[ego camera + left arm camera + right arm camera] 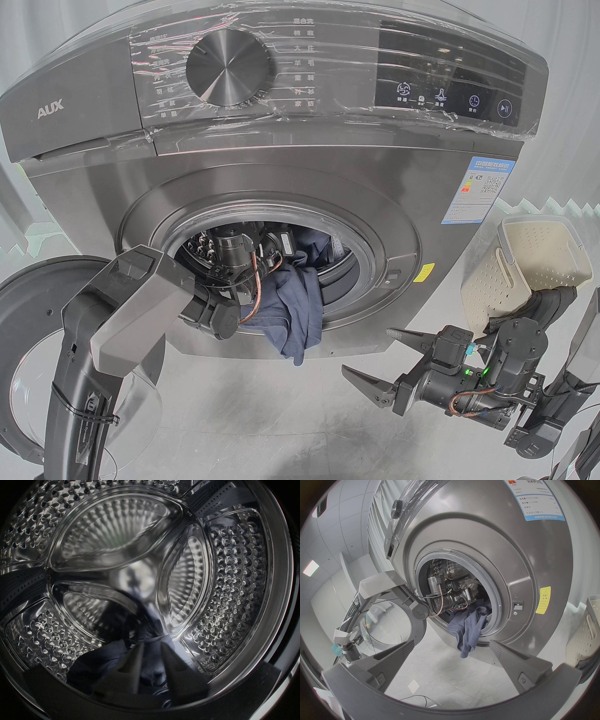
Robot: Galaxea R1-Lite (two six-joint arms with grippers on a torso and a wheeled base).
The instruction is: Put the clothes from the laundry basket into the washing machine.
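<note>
The grey washing machine (400,206) stands with its round opening uncovered. My left arm reaches into the drum (237,573), and my left gripper (152,648) is slightly open and empty by a dark blue garment (93,664) near the drum's bottom. Part of that garment (294,306) hangs out over the opening's lower lip and shows in the right wrist view too (468,627). My right gripper (369,353) hovers open and empty above the floor, in front of the machine and to its right. The cream laundry basket (537,250) leans at the right with dark clothes (544,303) spilling from it.
The machine's door (25,350) is swung open to the left, beside my left arm. Bare grey floor (281,412) lies in front of the machine. The basket's perforated wall (581,636) is close to my right arm.
</note>
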